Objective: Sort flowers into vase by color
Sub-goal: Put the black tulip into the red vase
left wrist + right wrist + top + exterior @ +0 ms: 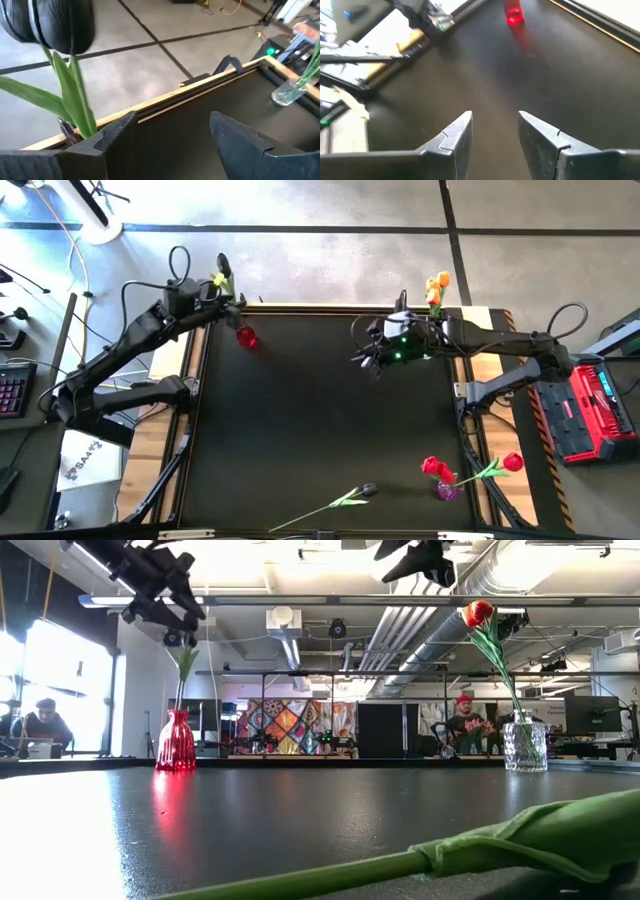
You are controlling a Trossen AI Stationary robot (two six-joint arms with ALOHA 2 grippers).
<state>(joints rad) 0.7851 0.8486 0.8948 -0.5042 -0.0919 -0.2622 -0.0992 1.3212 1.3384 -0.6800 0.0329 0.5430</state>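
A black tulip [55,25] stands with its stem [185,665] in the red vase [246,336] near the table's far left corner. My left gripper [172,117] is open, up beside the tulip's stem and leaves, above the vase [176,743]. My right gripper [495,117] is open and empty, high over the table's far middle [368,358]. An orange tulip [437,284] stands in a clear vase [525,746] at the far right. Red tulips [433,467] are in a purple vase [447,489] at the near right. Another black tulip [350,498] lies flat near the near edge. My left gripper has nothing between its fingers. The black tulip's stem and leaves [80,115] run down close by the outer side of one finger [117,132]. Whether that finger touches them I cannot tell.
The table's wooden rim [165,97] runs just beyond the left gripper. A red case [588,410] sits off the table's right side. A keyboard [10,392] and cables lie off the left side. People [462,720] show in the room behind. The middle of the black mat [320,420] is bare.
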